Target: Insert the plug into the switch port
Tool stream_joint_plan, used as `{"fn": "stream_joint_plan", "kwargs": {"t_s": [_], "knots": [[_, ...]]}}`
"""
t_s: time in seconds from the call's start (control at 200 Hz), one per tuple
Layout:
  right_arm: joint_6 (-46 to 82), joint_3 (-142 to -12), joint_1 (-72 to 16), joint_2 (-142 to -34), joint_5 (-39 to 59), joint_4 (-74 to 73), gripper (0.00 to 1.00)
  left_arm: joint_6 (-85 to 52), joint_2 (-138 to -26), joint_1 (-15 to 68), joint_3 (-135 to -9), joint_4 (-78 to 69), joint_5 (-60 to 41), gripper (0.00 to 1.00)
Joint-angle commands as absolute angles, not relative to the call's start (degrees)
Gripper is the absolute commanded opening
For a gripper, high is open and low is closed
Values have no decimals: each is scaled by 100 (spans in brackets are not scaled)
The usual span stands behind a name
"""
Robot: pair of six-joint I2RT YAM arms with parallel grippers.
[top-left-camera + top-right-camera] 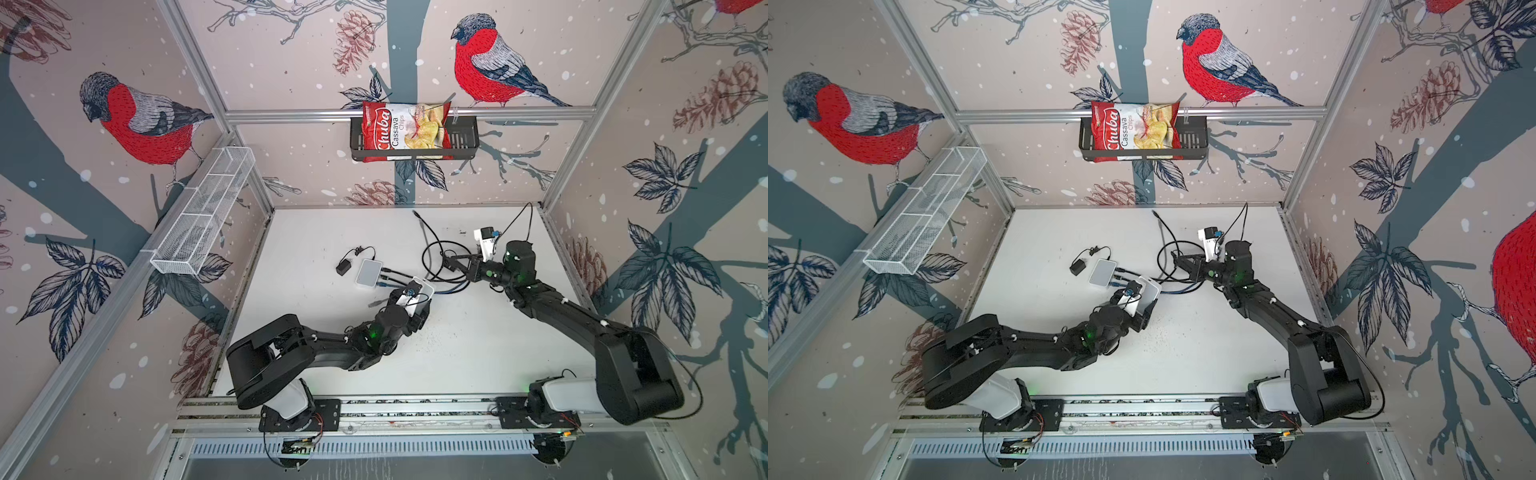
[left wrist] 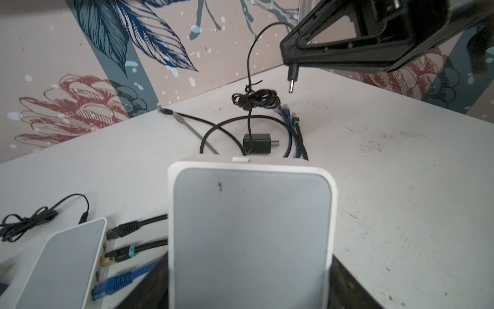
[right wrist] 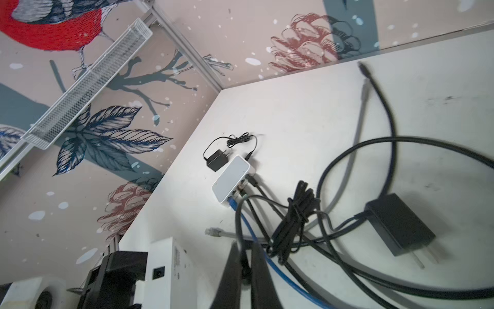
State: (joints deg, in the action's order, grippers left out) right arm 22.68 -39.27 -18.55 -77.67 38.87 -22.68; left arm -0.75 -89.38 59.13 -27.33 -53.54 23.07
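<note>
My left gripper (image 1: 419, 300) (image 2: 248, 283) is shut on a white switch (image 1: 424, 289) (image 2: 251, 235) and holds it roughly flat above the table. In the right wrist view the switch (image 3: 167, 270) shows a small black port (image 3: 157, 273) on its narrow side. My right gripper (image 1: 448, 262) (image 3: 244, 247) is shut on a black barrel plug (image 2: 292, 77), which hangs from its fingertips beyond the switch's far edge, apart from it. The plug's thin cord runs down to a bundled coil (image 2: 254, 99) and a black power adapter (image 2: 257, 143) (image 3: 401, 226) on the table.
A second white switch (image 1: 369, 272) (image 2: 61, 264) lies left of the held one with black and blue cables plugged in, and another adapter (image 1: 343, 266) lies beside it. Loose black, grey and blue cables (image 1: 432, 253) loop under the right gripper. A chips bag (image 1: 405, 126) sits in the wall basket.
</note>
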Motion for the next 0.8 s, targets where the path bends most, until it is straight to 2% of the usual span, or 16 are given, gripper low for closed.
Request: {"fn": "stream_joint_plan", "kwargs": {"t_s": [0.0,0.185,0.795], "knots": [[2492,-3852,-2008,-7668,3992,-2503,4,740,-9117,5915,-2379,-7389,2005,60],[2611,-3818,-2365,-7531,3882,-2642,4,1409,-9543,5916,-2279,-8277,1977,61],[2102,-3578,-2824,-7206,3727,-2879,3,1271,-9736,5781,-2443,-7630,1494,61]]}}
